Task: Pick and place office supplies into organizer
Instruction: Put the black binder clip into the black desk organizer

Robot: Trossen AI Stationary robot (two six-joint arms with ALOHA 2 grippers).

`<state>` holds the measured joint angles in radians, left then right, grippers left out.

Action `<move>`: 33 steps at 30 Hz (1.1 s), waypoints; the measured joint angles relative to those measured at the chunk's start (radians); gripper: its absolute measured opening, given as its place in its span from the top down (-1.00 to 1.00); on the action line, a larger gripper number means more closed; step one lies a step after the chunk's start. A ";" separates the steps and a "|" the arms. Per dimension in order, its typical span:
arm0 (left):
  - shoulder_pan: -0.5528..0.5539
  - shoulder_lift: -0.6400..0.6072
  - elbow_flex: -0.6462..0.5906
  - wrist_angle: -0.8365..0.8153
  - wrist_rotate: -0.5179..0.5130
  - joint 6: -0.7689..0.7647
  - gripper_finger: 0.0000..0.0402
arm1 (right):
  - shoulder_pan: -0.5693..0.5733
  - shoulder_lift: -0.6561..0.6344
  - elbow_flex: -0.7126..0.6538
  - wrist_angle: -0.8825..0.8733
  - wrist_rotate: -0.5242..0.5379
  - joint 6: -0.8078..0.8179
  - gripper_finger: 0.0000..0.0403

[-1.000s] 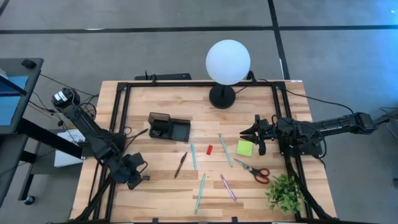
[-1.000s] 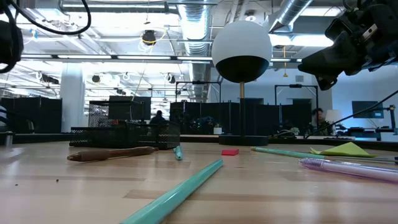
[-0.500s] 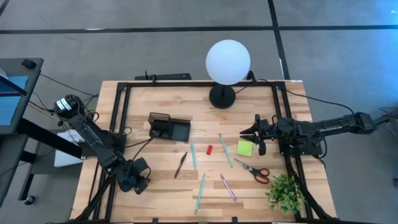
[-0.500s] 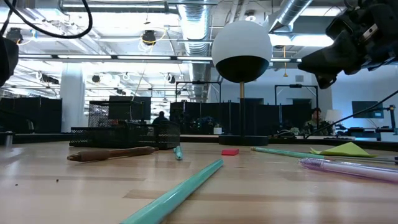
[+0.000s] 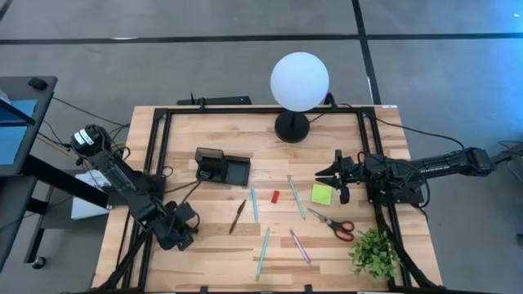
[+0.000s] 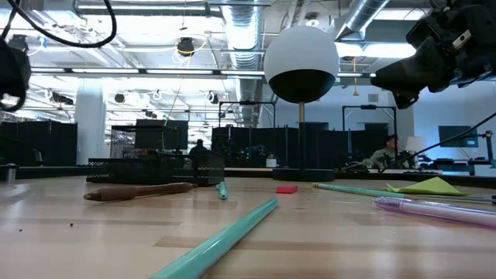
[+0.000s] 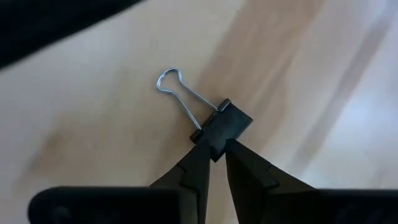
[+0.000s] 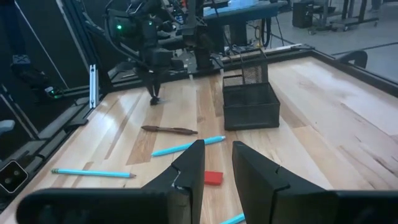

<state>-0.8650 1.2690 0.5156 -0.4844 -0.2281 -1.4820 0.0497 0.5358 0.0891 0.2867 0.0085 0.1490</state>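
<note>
My left gripper [image 5: 181, 233] is over the table's near left part, shut on a small black binder clip [image 7: 222, 126]. My right gripper [image 5: 324, 175] hovers open above the table's right side, just beyond the lime-green sticky pad [image 5: 321, 193], touching nothing. The black organizer [image 5: 222, 167] stands left of centre. Lying flat between the arms are a brown pen [image 5: 237, 216], teal pens [image 5: 254, 204] [image 5: 263, 251], a green pen [image 5: 296, 197], a pink pen [image 5: 300, 245] and a tiny red block [image 5: 274, 196]. Red-handled scissors [image 5: 333, 223] lie near the pad. My left gripper pinches the binder clip by the black body's edge [image 7: 213, 146] between its two fingertips. The fingers come from above, pointing down. The clip's silver wire handle [image 7: 175, 86] sticks out away from the fingers. Whether the clip is clear of the table I cannot tell.
A white globe lamp [image 5: 300, 80] stands at the far middle on a round black base [image 5: 292, 127]. A green plant [image 5: 374, 251] sits at the near right corner. A black bar-shaped device [image 5: 225, 100] lies along the far edge. Black frame rails [image 5: 159, 147] run along the sides.
My left arm has lowered its gripper a little and turned it slightly. The pens, block, pad and scissors lie where they were.
</note>
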 joint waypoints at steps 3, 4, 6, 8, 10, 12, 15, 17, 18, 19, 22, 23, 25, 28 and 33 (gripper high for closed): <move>0.029 0.000 0.000 -0.026 -0.043 0.057 0.81 | 0.000 0.000 0.000 0.000 0.000 0.000 0.62; 0.041 0.000 0.000 -0.031 -0.059 0.085 0.82 | 0.000 0.000 0.000 0.000 0.000 0.000 0.62; 0.068 0.001 0.000 -0.037 -0.090 0.139 0.84 | 0.000 0.000 0.000 0.000 0.000 0.000 0.62; 0.099 0.001 -0.001 -0.039 -0.113 0.187 0.85 | 0.000 0.000 0.000 0.000 0.000 0.000 0.62; 0.132 0.001 -0.001 -0.040 -0.136 0.228 0.85 | 0.000 0.000 0.000 0.000 0.000 0.000 0.62; 0.163 0.001 -0.001 -0.040 -0.164 0.272 0.86 | 0.000 0.000 0.000 0.000 0.000 0.000 0.62; 0.202 0.002 -0.001 -0.037 -0.189 0.342 0.86 | 0.000 0.000 0.000 0.000 0.000 0.000 0.62; 0.219 0.001 -0.001 -0.036 -0.184 0.399 0.86 | 0.000 0.000 0.000 0.000 0.000 0.000 0.62; 0.224 0.001 -0.001 -0.035 -0.178 0.428 0.86 | 0.000 0.000 0.000 0.000 0.000 0.000 0.62; 0.226 0.001 -0.001 -0.035 -0.176 0.456 0.86 | 0.000 0.000 0.000 0.000 0.000 0.000 0.62; 0.227 0.001 -0.001 -0.033 -0.174 0.520 0.86 | 0.000 0.000 0.000 0.000 0.000 0.000 0.62; 0.227 0.001 -0.001 -0.033 -0.173 0.537 0.85 | 0.000 0.000 0.000 0.000 0.000 0.000 0.62; 0.227 0.001 -0.001 -0.032 -0.162 0.575 0.83 | 0.000 0.000 0.000 0.000 0.000 0.000 0.62; 0.226 0.001 -0.001 -0.030 -0.139 0.622 0.74 | 0.000 0.000 0.000 0.000 0.000 0.000 0.62; 0.226 0.001 0.019 -0.029 -0.142 0.684 0.49 | 0.000 0.000 0.000 0.000 0.000 0.000 0.62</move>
<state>-0.6388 1.2705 0.5343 -0.5131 -0.3700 -0.7983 0.0498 0.5358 0.0891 0.2867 0.0082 0.1493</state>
